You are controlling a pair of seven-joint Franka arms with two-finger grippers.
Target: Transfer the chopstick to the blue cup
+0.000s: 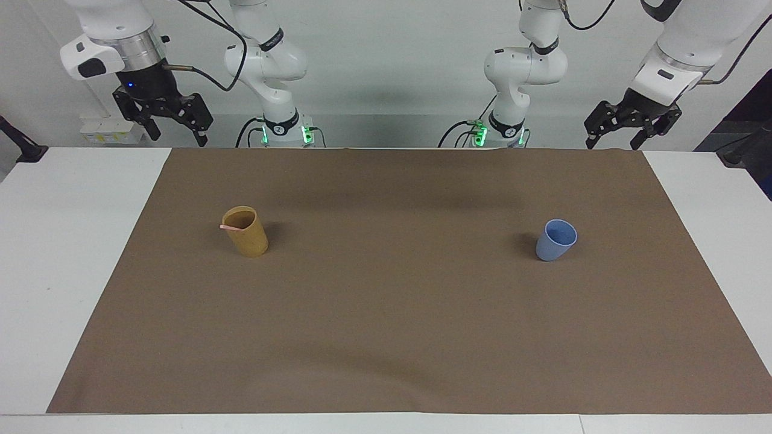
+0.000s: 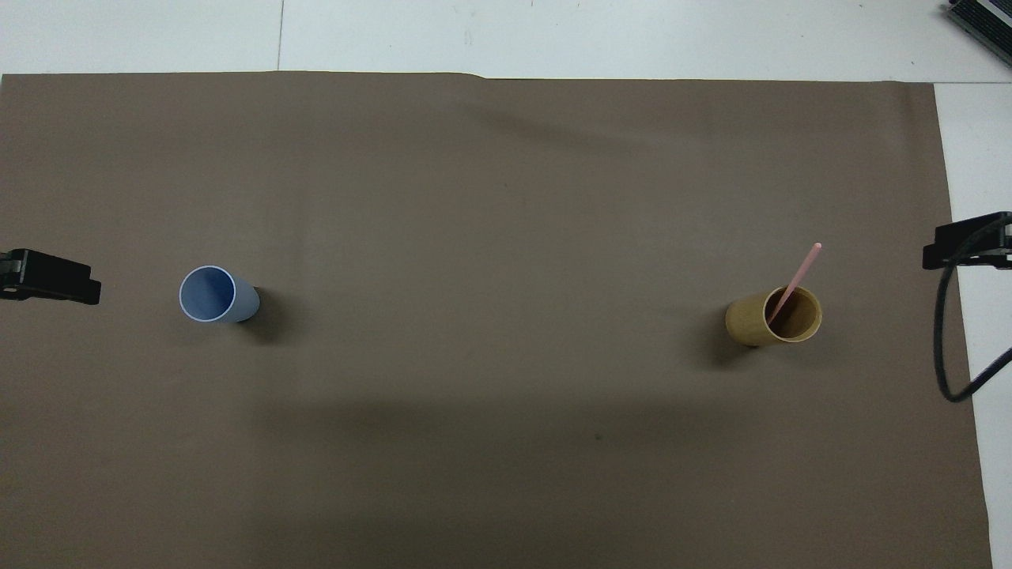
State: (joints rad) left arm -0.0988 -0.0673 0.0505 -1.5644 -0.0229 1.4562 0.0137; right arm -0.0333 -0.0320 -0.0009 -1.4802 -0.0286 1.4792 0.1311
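Chopstick (image 2: 794, 278) is leaning in the mustard cup (image 2: 773, 318) toward the right arm's end, well apart from the blue cup (image 2: 213, 295). Looking light, stiff, slippery; pinch the protruding upper end. Right claw (image 1: 175, 123) and left claw (image 1: 630, 129) are hanging released, waiting above opposite ends of the desk (image 1: 60, 241).

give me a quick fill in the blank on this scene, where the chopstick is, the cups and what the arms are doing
1. The chopstick stands leaning inside the ____ cup.
2. The blue cup stands upright toward the ____ arm's end of the table.
3. The left gripper and the right gripper hang above opposite ends of the table, each holding ____.
4. Both cups stand on a ____ mat.

Missing words: yellow; left; nothing; brown
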